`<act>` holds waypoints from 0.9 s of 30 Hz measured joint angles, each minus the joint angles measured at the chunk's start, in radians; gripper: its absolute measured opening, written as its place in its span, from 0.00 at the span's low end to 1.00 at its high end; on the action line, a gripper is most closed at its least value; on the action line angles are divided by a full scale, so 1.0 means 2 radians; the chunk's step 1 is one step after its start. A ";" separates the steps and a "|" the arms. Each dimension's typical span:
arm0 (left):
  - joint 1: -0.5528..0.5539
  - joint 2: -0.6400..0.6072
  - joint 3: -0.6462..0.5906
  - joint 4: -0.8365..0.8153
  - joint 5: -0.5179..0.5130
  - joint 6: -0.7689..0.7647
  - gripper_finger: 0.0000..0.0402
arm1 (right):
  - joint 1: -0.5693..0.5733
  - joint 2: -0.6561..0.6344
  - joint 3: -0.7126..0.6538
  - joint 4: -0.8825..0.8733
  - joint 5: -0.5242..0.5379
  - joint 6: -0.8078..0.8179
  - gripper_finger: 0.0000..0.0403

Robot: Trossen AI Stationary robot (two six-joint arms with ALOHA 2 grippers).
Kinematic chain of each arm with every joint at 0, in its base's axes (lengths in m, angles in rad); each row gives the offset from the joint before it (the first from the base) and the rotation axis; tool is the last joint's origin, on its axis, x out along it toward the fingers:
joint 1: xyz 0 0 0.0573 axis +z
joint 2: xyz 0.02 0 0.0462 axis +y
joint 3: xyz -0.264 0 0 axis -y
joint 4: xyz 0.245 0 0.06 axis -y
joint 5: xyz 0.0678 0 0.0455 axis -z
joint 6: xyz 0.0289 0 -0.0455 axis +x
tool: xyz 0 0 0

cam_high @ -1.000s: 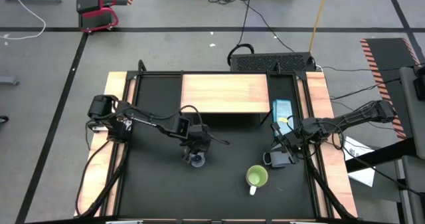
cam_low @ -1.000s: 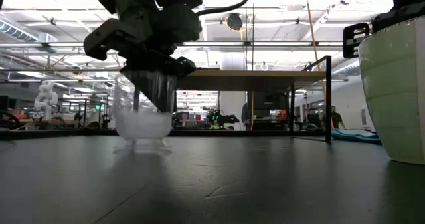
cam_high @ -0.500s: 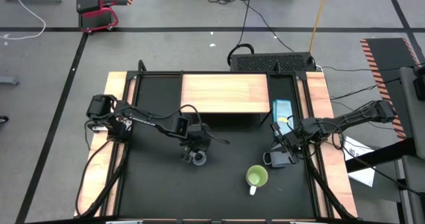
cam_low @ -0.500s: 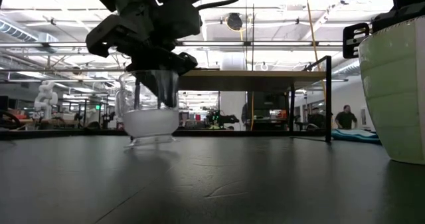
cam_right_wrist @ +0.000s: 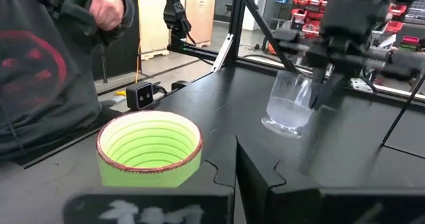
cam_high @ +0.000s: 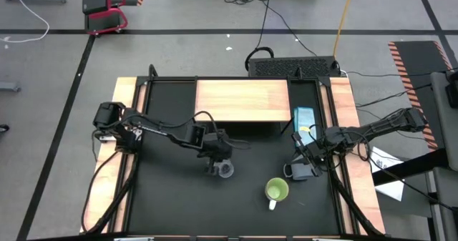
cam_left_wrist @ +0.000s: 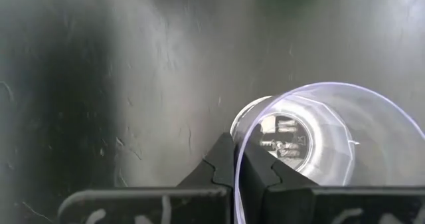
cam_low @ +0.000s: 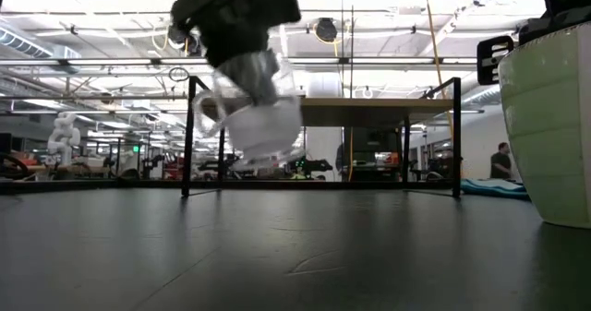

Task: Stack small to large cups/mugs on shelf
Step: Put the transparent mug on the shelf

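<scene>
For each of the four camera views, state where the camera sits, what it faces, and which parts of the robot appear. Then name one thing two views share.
High view: overhead, facing straight down; both arms, shelf, lime-green mug.
Low view: table-top height, facing across the table; left gripper holding the glass cup tilted, off the surface.
Left wrist view: on the left arm, facing the table; its fingers pinch the cup's rim.
Right wrist view: on the right arm, facing the mug and left arm.
Shared: all show the glass cup.

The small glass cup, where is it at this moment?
The glass cup is lifted off the table, tilted, its rim pinched in the left gripper, mid-table in the high view, in front of the shelf and left of the green mug.
</scene>
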 joint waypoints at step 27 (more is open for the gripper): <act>0.099 0.000 0.352 -0.221 -0.183 -0.104 0.00 | 0.000 0.000 0.000 -0.001 -0.001 0.023 0.00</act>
